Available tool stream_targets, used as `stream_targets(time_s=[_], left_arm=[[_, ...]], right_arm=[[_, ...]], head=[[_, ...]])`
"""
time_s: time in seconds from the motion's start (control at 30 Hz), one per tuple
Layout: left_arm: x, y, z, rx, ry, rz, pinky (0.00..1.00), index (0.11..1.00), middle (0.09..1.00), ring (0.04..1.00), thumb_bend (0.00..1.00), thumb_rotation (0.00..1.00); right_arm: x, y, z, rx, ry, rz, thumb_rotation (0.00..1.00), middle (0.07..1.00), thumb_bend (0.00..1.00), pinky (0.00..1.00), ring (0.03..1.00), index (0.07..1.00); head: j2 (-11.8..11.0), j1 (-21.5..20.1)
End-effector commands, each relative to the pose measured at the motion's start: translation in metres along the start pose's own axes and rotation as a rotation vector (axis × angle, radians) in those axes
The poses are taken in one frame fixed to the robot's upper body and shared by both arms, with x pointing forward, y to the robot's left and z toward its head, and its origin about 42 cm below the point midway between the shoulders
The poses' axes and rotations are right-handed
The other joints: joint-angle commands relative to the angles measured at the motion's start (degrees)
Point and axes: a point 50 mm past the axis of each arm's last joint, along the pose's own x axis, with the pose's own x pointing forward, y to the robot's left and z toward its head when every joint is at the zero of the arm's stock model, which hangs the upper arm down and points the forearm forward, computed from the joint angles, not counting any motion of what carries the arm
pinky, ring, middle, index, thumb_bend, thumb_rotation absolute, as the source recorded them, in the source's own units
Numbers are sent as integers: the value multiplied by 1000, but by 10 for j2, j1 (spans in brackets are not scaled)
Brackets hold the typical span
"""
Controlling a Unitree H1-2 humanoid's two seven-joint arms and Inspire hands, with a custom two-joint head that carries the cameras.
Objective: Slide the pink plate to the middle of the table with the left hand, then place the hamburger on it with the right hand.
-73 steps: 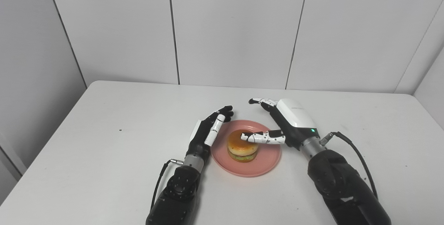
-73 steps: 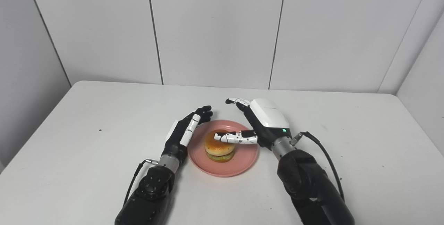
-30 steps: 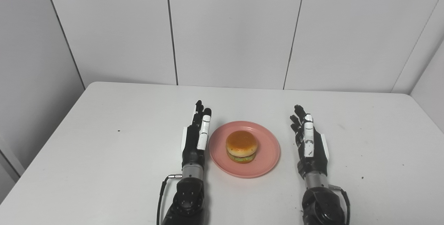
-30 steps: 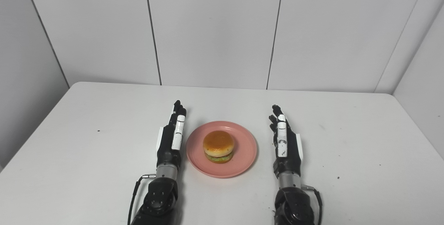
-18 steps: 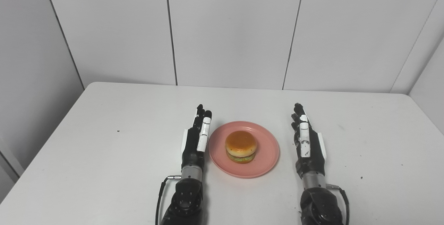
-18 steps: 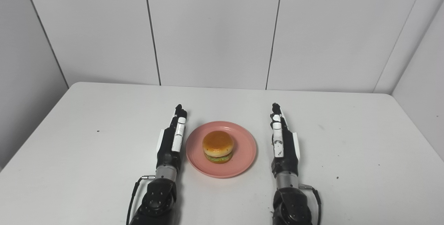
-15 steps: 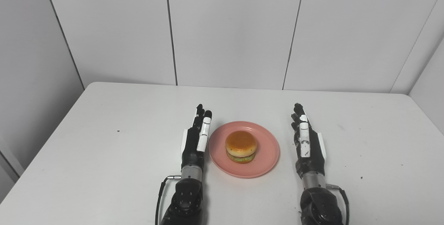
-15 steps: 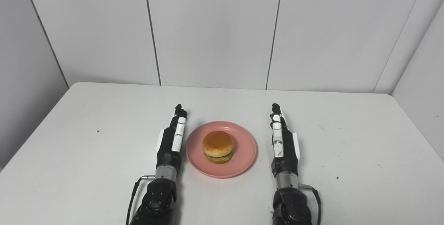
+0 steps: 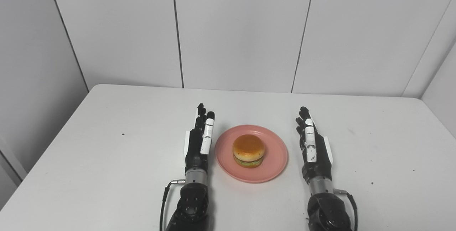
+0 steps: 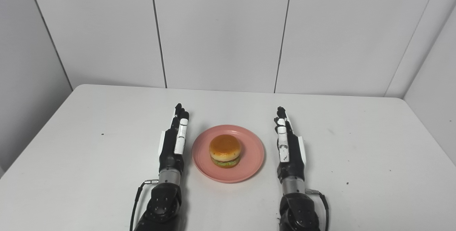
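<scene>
We found the pink plate (image 9: 251,154) lying flat on the white tabletop (image 9: 107,145), a little below the centre of the frame, with the hamburger (image 9: 248,150) sitting upright on it near its middle — golden bun on top, a green layer showing beneath. Our left hand (image 9: 197,142) stood on edge just left of the plate, its fingers (image 9: 206,133) stretched out straight toward the back wall and lying close together, holding nothing; its inner side came very near the plate's left rim, though we could not tell whether it touched. Our right hand (image 9: 313,145) mirrored it on the other side — fingers likewise extended and empty — but it stood clearly apart from the plate's right rim, with a strip of bare tabletop between them. Both dark forearms entered from the bottom edge of the frame, one in the lower centre-left, the other in the lower centre-right. A few small dark specks (image 9: 123,134) marked the tabletop, at the left and at the lower right.
</scene>
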Motion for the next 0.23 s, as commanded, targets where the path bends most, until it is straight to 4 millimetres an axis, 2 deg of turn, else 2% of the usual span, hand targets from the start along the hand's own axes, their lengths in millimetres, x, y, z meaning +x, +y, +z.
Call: stream_targets(time_s=[0.0, 0.2], left_arm=[[-22, 14, -33, 40, 88, 16, 1000, 1000, 1000, 1000, 591, 946], [-22, 14, -32, 41, 87, 10, 1000, 1000, 1000, 1000, 581, 944]], right_arm=[[-2, -1, -5, -2, 13, 4, 1000, 954, 779, 973, 947, 930], [-2, -2, -4, -1, 34, -1, 1000, 944, 765, 973, 938, 917]], head=[[2, 0], [2, 0]])
